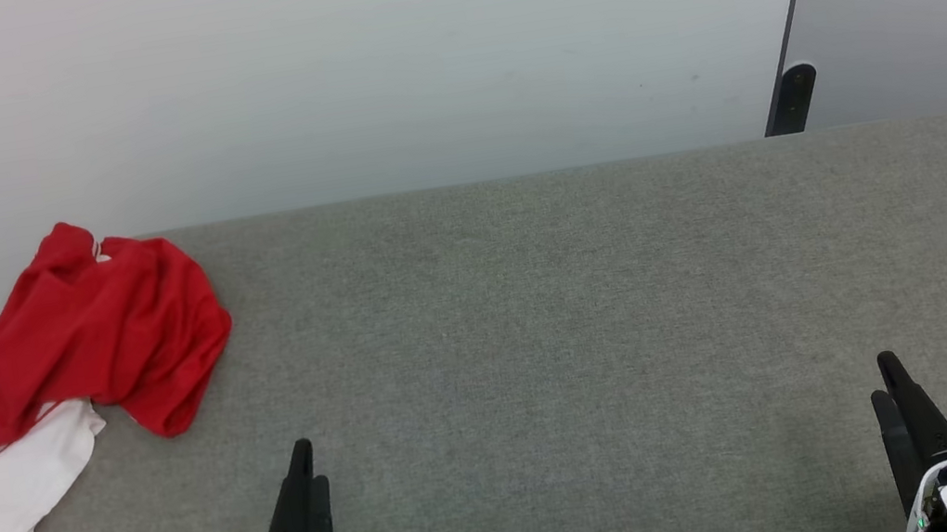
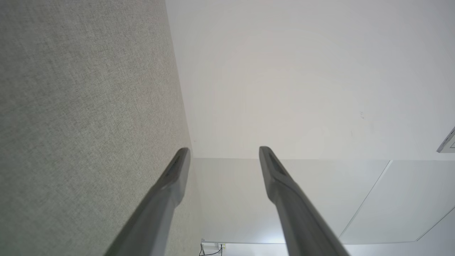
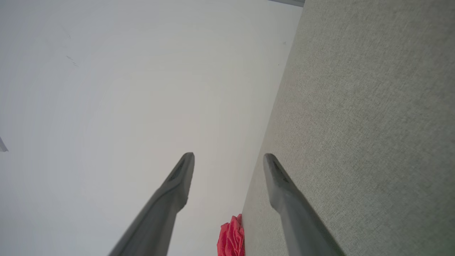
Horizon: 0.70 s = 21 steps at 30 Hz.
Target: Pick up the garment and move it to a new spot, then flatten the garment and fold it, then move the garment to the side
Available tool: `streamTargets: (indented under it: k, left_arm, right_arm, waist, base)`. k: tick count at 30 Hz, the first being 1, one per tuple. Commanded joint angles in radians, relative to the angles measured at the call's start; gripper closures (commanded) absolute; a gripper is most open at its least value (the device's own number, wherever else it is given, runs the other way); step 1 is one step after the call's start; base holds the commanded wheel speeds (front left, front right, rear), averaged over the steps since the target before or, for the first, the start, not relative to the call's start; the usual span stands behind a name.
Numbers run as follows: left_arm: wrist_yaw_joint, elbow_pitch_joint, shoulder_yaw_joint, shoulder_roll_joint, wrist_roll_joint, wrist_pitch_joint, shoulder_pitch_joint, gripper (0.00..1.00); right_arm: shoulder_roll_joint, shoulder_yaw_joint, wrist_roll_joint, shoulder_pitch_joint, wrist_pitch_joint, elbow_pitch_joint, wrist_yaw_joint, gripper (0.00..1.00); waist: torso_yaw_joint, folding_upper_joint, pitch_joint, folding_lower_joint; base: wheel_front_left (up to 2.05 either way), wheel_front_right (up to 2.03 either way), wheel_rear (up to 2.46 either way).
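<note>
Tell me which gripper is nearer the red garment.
Left. The left gripper hangs open below and right of the crumpled garment at the left edge of the table; the right gripper, also open, sits far across it at the lower right.

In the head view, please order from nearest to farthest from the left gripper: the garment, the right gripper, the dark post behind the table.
From the left gripper:
1. Garment, crumpled at its left, nearest.
2. Right gripper, across at the lower right.
3. Dark post, back right, farthest.
</note>
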Motion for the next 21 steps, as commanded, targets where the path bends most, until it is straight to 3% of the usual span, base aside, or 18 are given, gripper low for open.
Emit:
streamTargets:
  k: [1, 11, 21]
  left_arm:
    - [0.004, -0.014, -0.005, 0.006, 0.002, -0.006, -0.006, 0.0]
    - [0.006, -0.013, -0.038, 0.036, 0.075, -0.056, -0.005, 0.0]
    - [0.037, 0.011, -0.092, 0.098, 0.331, -0.129, -0.009, 0.0]
  right_arm:
    - [-0.008, 0.007, -0.013, -0.005, -0.009, -0.016, 0.006, 0.0]
    - [-0.031, 0.029, -0.085, 0.006, -0.048, -0.024, 0.007, 0.0]
    - [-0.061, 0.051, -0.248, 0.015, -0.091, -0.008, 0.007, 0.0]
  waist:
    - [0.0, 0.0, -0.001, 0.0]
    - [0.001, 0.0, -0.01, 0.0]
    - [0.001, 0.0, -0.023, 0.0]
  base:
    - [0.0, 0.0, 0.0]
    - [0.0, 0.0, 0.0]
    - [0.0, 0.0, 0.0]
